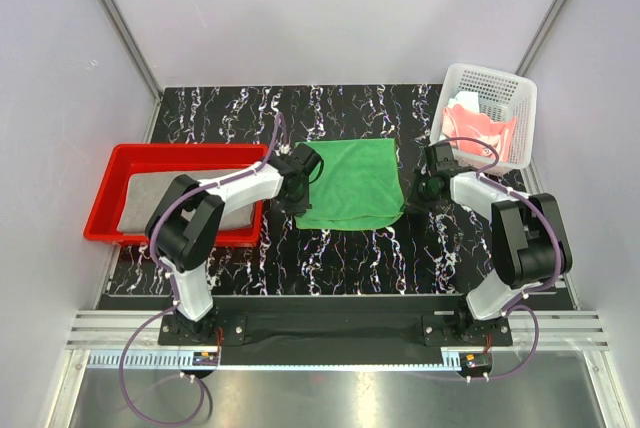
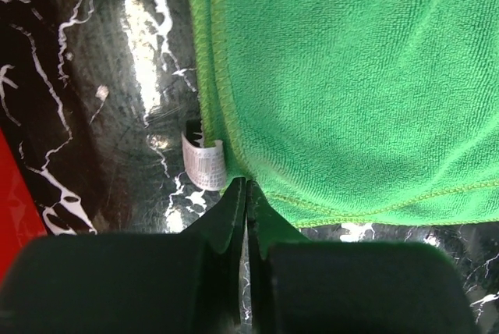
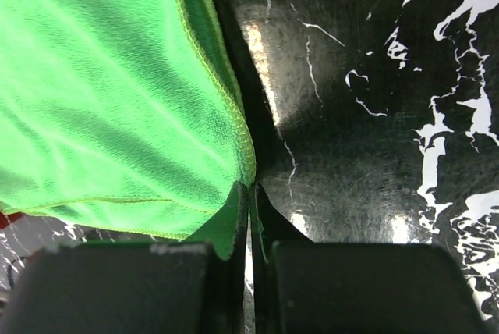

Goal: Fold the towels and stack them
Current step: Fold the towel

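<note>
A bright green towel (image 1: 352, 183) lies flat in the middle of the table. My left gripper (image 1: 297, 198) is at its left edge. In the left wrist view the left gripper (image 2: 245, 186) is shut, tips pinching the green towel's (image 2: 351, 76) hem beside a white label (image 2: 204, 164). My right gripper (image 1: 411, 197) is at the right edge. In the right wrist view it (image 3: 249, 187) is shut on the green towel's (image 3: 109, 100) hem. A grey towel (image 1: 150, 198) lies in the red tray. A salmon-pink towel (image 1: 478, 130) and a pale one (image 1: 494, 108) sit in the basket.
The red tray (image 1: 104, 198) stands at the left, its near corner showing in the left wrist view (image 2: 15, 209). The white perforated basket (image 1: 521, 128) is at the back right. The black marbled table top (image 1: 340, 258) has white walls on three sides.
</note>
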`<state>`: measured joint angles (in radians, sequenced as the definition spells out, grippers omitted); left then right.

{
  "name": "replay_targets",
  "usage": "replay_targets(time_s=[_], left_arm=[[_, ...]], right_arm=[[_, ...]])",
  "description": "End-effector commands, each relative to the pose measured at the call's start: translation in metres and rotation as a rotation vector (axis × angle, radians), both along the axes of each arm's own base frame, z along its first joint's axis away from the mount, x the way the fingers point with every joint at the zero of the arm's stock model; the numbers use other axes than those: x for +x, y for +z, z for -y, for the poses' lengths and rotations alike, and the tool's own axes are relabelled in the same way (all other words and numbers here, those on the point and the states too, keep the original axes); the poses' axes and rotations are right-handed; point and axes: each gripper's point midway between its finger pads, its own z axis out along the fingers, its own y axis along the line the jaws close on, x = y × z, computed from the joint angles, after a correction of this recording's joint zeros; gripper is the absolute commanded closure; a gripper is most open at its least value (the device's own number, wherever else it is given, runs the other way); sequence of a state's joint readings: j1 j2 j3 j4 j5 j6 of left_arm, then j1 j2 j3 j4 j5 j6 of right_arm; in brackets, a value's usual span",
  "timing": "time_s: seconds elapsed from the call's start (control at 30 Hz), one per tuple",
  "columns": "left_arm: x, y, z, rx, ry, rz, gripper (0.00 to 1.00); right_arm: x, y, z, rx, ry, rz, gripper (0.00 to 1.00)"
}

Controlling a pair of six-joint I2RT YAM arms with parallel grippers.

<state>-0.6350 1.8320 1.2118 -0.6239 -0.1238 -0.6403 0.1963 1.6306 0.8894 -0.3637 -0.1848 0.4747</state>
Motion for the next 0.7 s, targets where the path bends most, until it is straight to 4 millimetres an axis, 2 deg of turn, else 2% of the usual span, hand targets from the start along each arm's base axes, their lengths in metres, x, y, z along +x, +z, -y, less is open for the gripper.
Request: replay_targets(time_s=[0.0, 0.03, 0.2, 0.37, 0.43, 0.67], left_arm=[[0.012, 0.030, 0.003, -0.040, 0.033, 0.089, 0.89], [0.013, 0.029, 0.005, -0.052, 0.033, 0.094, 0.84], [0.013, 0.015, 0.015, -0.083, 0.028, 0.061, 0.77], [0.012, 0.000, 0.013, -0.050, 0.047, 0.026, 0.77], [0.011, -0.004, 0.009, -0.029, 0.054, 0.016, 0.81], [0.012, -0.006, 0.004, 0.007, 0.055, 0.014, 0.81]], right_arm=[[0.010, 0.022, -0.006, 0.017, 0.024, 0.082, 1.00], [0.010, 0.024, -0.007, 0.021, 0.023, 0.084, 1.00], [0.010, 0.024, -0.007, 0.019, 0.027, 0.089, 1.00], [0.009, 0.022, -0.007, 0.017, 0.032, 0.084, 1.00], [0.009, 0.023, -0.006, 0.015, 0.031, 0.087, 1.00], [0.009, 0.020, -0.007, 0.016, 0.033, 0.086, 1.00]])
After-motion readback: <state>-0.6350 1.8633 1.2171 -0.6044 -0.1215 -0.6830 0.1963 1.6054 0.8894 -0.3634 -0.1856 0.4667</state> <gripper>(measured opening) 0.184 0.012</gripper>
